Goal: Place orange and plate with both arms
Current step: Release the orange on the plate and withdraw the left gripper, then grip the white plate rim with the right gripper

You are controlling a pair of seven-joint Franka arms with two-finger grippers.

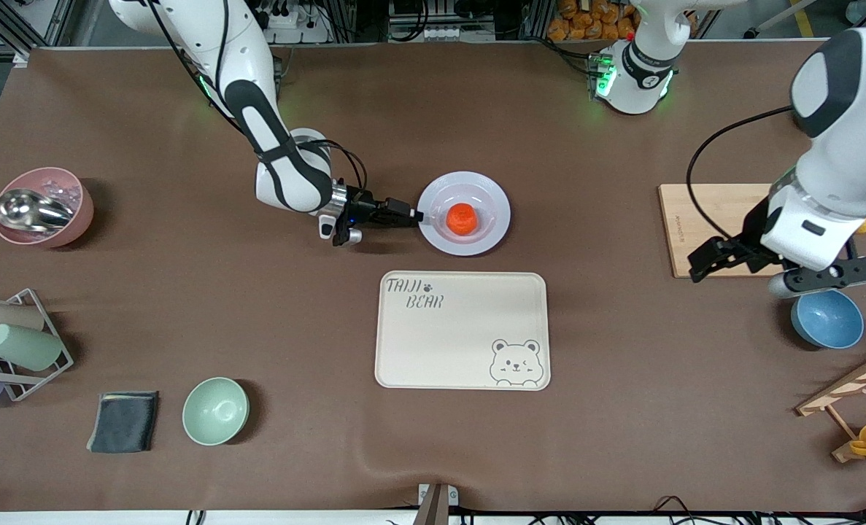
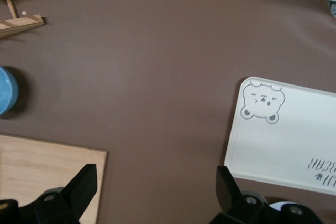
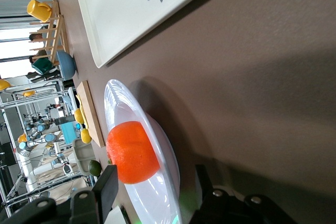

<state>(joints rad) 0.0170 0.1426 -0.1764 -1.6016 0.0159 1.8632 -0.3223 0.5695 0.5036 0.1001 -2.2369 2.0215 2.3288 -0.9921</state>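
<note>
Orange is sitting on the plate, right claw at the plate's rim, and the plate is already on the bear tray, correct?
Not quite: the plate, with the orange on it and the right claw at its rim, rests on the bare table, farther from the camera than the bear tray. The front view shows this.

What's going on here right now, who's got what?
The orange sits in the plate, which rests on the table farther from the front camera than the bear tray. The right gripper is at the plate's rim on the right arm's side, fingers open and straddling the rim, not yet clamped. The left gripper is open and holds nothing, over the edge of the wooden board near the blue bowl; that arm is moving.
</note>
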